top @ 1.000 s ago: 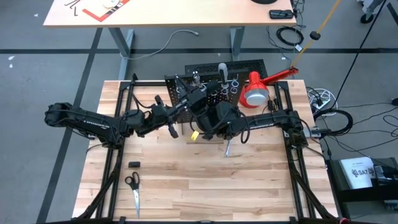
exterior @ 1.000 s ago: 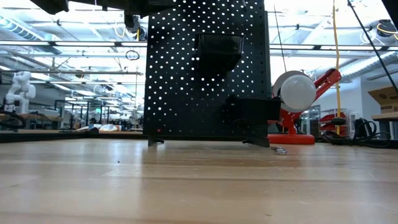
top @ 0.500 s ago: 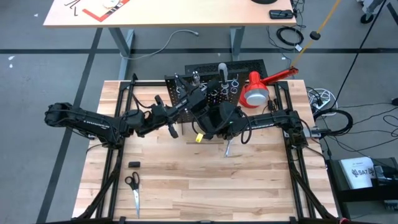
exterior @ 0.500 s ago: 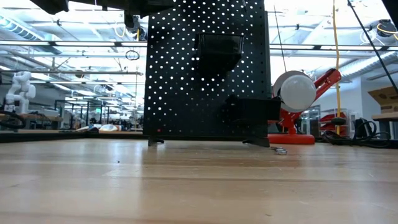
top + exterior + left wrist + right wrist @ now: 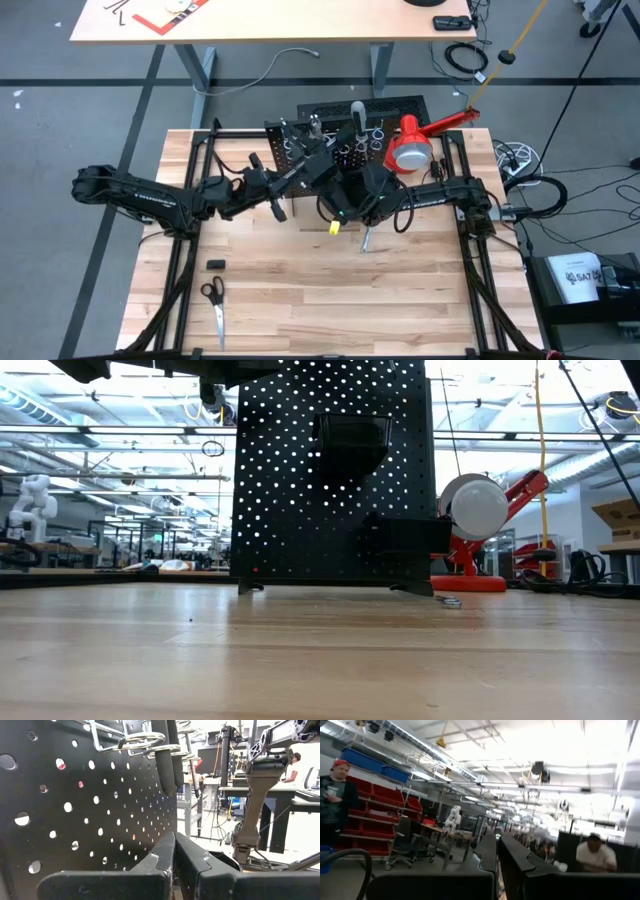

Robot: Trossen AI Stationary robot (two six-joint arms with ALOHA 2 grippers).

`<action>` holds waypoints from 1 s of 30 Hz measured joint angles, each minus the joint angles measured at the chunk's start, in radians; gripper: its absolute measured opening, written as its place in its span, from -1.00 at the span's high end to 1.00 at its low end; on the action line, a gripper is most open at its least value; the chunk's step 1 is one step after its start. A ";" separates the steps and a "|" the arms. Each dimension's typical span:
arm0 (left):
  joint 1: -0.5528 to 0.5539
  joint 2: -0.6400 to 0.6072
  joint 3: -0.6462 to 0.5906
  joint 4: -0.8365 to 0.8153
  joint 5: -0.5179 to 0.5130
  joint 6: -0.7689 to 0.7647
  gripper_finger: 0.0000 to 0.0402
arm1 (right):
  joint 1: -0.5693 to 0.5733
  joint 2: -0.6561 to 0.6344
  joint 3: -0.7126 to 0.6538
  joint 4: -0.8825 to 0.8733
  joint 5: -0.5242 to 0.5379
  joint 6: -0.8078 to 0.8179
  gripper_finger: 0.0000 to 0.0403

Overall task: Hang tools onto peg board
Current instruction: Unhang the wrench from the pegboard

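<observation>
Peg board (image 5: 345,140) upright at the table's (image 5: 300,300) 12 o'clock edge, several tools (image 5: 165,755) already seated in its rings; a thin silver tool (image 5: 366,238) remains on the table. Left end effector (image 5: 175,852) and right end effector (image 5: 497,847), both clenched and empty, hover beside the board.

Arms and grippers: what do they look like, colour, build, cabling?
Both arms are dark, slim, jointed links with black cables looped alongside. The left gripper and right gripper each have two flat, black, wedge-shaped fingers. A yellow tag shows under the right arm's wrist.
</observation>
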 joint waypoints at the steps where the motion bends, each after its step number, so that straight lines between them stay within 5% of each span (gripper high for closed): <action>1: 0.000 0.000 0.000 0.000 0.000 0.000 0.91 | 0.004 0.000 0.000 0.009 -0.009 -0.032 1.00; 11: 0.000 0.000 0.000 -0.004 0.014 0.001 0.91 | 0.121 -0.068 0.001 -0.063 -0.021 -0.359 1.00; 18: 0.000 0.000 0.000 -0.004 0.019 0.000 0.91 | 0.218 -0.119 0.001 -0.561 0.280 -0.280 1.00; 21: 0.000 0.000 0.000 -0.004 0.019 0.000 0.91 | 0.262 -0.147 0.001 -0.944 0.407 -0.014 1.00; 23: 0.000 0.000 0.000 -0.004 0.019 0.000 0.91 | 0.295 -0.165 0.001 -1.282 0.431 0.307 1.00; 27: 0.000 0.000 0.000 -0.004 0.019 0.000 0.91 | 0.365 -0.180 0.000 -1.983 0.380 1.137 1.00; 30: 0.000 0.000 0.000 -0.003 0.019 -0.001 0.91 | 0.410 -0.169 -0.052 -2.293 0.296 1.594 1.00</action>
